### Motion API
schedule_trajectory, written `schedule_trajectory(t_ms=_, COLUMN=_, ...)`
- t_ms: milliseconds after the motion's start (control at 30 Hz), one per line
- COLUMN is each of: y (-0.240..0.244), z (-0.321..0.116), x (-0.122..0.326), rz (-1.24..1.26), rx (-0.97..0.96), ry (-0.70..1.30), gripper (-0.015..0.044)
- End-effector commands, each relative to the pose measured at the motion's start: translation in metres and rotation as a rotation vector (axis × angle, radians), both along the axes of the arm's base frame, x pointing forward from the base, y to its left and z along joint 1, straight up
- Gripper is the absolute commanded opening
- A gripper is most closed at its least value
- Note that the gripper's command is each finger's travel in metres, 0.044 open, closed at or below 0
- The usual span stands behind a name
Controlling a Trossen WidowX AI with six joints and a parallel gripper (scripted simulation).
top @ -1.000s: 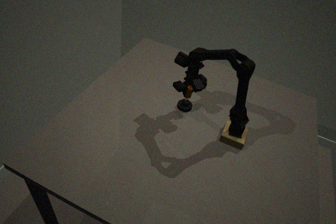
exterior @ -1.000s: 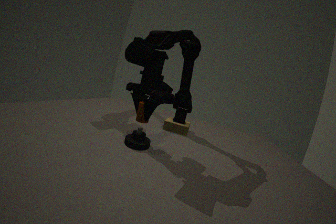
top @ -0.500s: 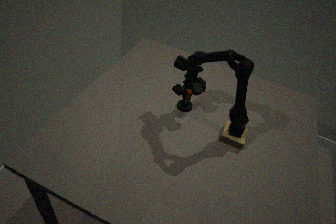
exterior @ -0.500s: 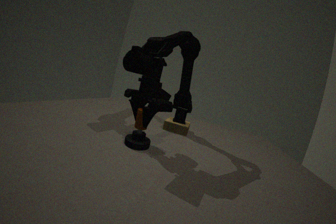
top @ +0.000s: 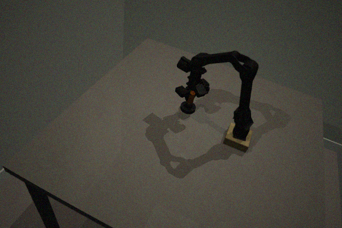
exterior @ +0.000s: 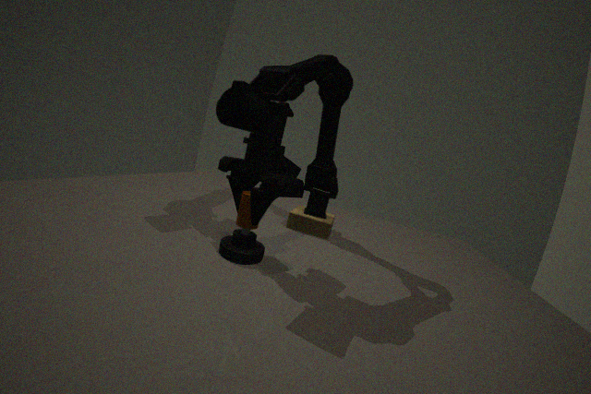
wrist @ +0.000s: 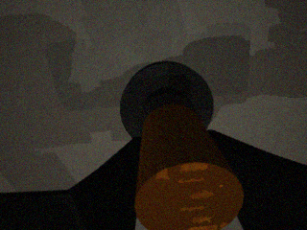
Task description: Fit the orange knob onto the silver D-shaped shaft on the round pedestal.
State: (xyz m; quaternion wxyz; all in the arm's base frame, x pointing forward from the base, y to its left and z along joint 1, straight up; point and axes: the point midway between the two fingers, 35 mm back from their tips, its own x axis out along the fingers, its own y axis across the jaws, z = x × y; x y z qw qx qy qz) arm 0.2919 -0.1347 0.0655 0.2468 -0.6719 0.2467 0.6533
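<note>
Orange knob [top: 191, 97] [exterior: 245, 210] [wrist: 184, 158] is clamped in my hand [top: 189, 99] [exterior: 247, 218] [wrist: 173, 140], whose fingers stand partway open against its sides, and it is positioned over the round pedestal [top: 187, 110] [exterior: 241, 252] [wrist: 131, 103] on the surface [top: 110, 137] [exterior: 143, 313] [wrist: 269, 125]. In the exterior view I read a narrow gap between the knob's lower end and the pedestal's raised centre; the silver shaft is not discernible, so I cannot determine the alignment of the flat sides.
</note>
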Motion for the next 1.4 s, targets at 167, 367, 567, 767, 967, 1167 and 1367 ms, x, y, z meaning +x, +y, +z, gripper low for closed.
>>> schedule_trajectory(t_ms=167, y=0.000, z=-0.001, x=0.001, rz=-0.002, rx=0.002, ry=-0.006, gripper=0.0000)
schedule_trajectory(t_ms=367, y=0.000, z=-0.002, x=0.000, rz=0.000, rx=0.002, ry=-0.006, gripper=0.0000)
schedule_trajectory(t_ms=567, y=0.000, z=-0.008, x=0.000, rz=0.000, rx=0.002, ry=-0.006, gripper=0.0000)
schedule_trajectory(t_ms=767, y=0.000, z=-0.015, x=0.001, rz=0.000, rx=0.002, ry=-0.006, gripper=0.0000)
schedule_trajectory(t_ms=967, y=0.000, z=-0.015, x=0.000, rz=-0.001, rx=-0.001, ry=-0.001, gripper=0.0000)
schedule_trajectory(t_ms=1167, y=0.000, z=-0.015, x=0.000, rz=-0.001, rx=-0.001, ry=-0.001, gripper=0.0053)
schedule_trajectory(t_ms=1367, y=0.000, z=-0.015, x=0.000, rz=-0.001, rx=-0.001, ry=-0.001, gripper=0.0210)
